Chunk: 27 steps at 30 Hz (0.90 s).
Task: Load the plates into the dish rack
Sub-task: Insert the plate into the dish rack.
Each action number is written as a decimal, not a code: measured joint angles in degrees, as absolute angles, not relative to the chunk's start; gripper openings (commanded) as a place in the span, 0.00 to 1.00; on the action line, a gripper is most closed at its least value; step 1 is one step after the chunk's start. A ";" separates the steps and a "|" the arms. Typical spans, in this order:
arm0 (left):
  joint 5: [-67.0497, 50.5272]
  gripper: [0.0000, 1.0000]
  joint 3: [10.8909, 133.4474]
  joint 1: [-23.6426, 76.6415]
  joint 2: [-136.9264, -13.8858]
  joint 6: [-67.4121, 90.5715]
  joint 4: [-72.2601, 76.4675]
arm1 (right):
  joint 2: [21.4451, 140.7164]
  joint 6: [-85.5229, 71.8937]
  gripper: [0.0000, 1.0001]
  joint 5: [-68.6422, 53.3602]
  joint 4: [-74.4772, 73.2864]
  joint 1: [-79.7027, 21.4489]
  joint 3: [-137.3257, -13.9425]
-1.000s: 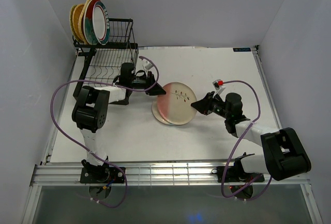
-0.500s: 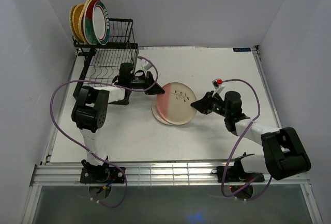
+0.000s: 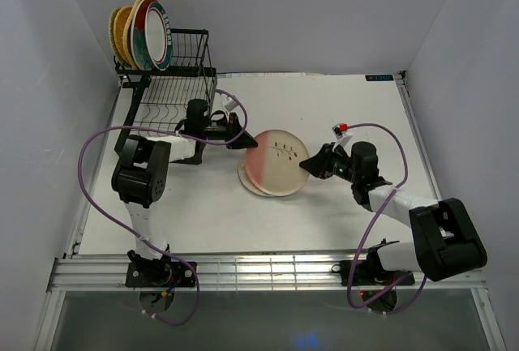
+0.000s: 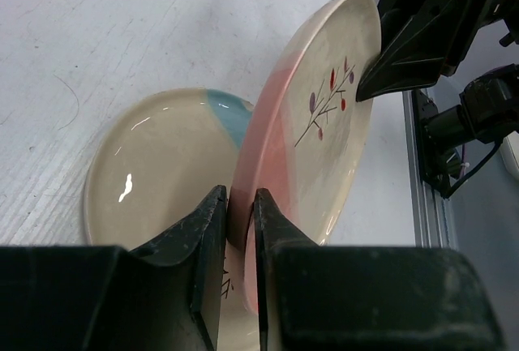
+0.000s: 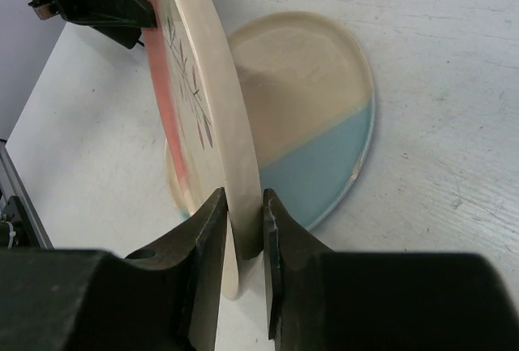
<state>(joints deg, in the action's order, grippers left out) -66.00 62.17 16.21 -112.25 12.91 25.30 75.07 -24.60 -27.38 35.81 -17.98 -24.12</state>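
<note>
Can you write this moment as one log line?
left gripper: shut on pink plate rim | right gripper: shut on opposite rim | pink plate: tilted over teal plate | dish rack: not reached

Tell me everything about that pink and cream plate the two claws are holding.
The pink-and-cream plate is round, glossy and ceramic-looking, cream with a pink band on one side and a small twig drawing with red and purple leaves. It is lifted and tilted, the left claw pinching one rim and the right claw the opposite rim, above a cream-and-blue plate lying flat.
</note>
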 measured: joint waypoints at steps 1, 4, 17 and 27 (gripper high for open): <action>-66.00 0.00 62.06 16.21 -112.09 12.93 25.32 | 75.11 -24.58 0.26 -27.14 35.62 -17.98 -24.21; -66.06 0.00 61.63 16.23 -111.53 12.93 25.34 | 75.68 -24.60 0.32 -26.28 34.76 -17.98 -24.62; -68.12 0.00 61.49 17.98 -111.11 14.92 25.21 | 76.99 -24.64 0.48 -24.36 32.91 -18.09 -24.93; -69.95 0.00 61.47 18.61 -111.11 15.49 24.34 | 77.41 -25.23 0.71 -23.31 33.12 -18.35 -24.97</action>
<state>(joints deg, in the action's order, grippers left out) -69.95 61.47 18.61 -111.11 15.49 24.34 77.41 -25.23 -23.31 33.12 -18.35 -24.97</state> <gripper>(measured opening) 0.248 0.702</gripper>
